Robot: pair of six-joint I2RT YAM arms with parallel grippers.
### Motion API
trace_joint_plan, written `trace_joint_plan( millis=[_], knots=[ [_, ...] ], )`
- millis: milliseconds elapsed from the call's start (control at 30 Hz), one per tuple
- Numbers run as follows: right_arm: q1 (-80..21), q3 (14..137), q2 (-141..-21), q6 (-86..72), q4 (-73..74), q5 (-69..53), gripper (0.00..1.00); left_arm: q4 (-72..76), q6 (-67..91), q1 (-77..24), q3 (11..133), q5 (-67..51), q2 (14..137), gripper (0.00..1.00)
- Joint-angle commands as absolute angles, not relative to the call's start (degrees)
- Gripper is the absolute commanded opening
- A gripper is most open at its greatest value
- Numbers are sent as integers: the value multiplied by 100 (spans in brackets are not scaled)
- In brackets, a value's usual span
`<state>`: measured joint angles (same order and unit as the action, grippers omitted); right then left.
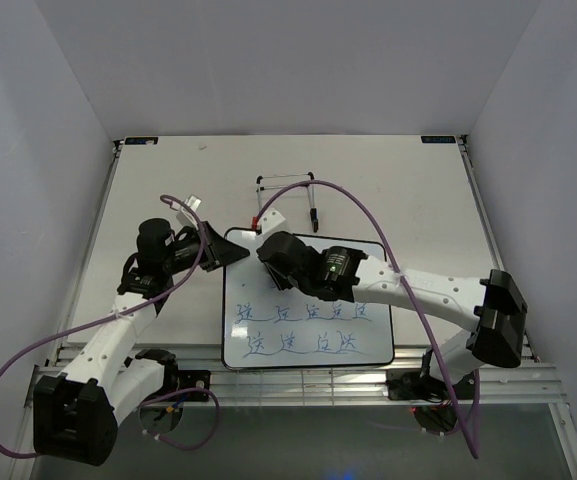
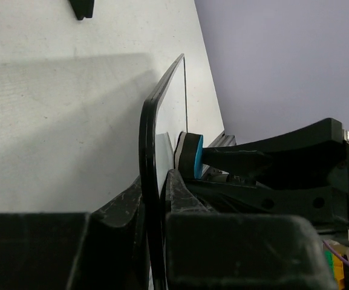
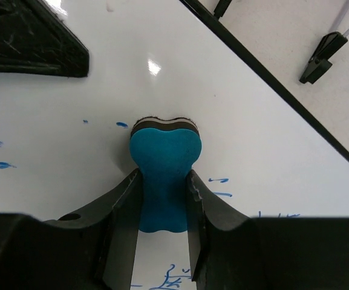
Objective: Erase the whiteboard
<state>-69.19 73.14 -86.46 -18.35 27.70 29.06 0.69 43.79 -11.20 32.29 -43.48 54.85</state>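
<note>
Blue eraser [image 3: 165,172] pinched in the right end effector [image 3: 164,184], pressed on the whiteboard [image 1: 376,348] near its 12 o'clock edge. Left end effector [image 2: 155,194] clamps the board's 10 o'clock corner. Board stands tilted at the table's near edge, handwriting [image 1: 303,313] across its 6 o'clock half.

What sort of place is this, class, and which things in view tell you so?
Most likely a robotics lab test cell: plain white walls box in a white table, two cabled robot arms are bolted at its near edge, and the right arm's jaws hold a blue eraser on the whiteboard.
</note>
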Motion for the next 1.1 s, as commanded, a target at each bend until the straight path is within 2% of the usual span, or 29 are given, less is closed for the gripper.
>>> trace_joint_plan(
  millis=[0, 133, 267, 433, 700, 900, 1067],
  knots=[
    [-7232, 7796, -9201, -1617, 2699, 2638, 30, 431, 3375, -1222, 3331, -3595, 5098, 0],
    [-7813, 8454, -9710, -1424, 2426, 2304, 30, 246, 3200, -1204, 3410, -3551, 5115, 0],
    [-7945, 8613, -9888, -1362, 2460, 2012, 30, 132, 3076, -1213, 3489, -3612, 5177, 0],
    [-7972, 8096, -9563, -1441, 2453, 1793, 29, 70, 2997, -1151, 3533, -3533, 5115, 0],
    [-7797, 7120, -9080, -1818, 2987, 3294, 28, 35, 2944, -1134, 3533, -3516, 5063, 0],
    [-6980, 6539, -8675, -2232, 3339, 3760, 28, 211, 3023, -1142, 3463, -3700, 5054, 0],
    [-6891, 6557, -8596, -2496, 3341, 3657, 27, 202, 2997, -1134, 3454, -3683, 5001, 0]
  ],
)
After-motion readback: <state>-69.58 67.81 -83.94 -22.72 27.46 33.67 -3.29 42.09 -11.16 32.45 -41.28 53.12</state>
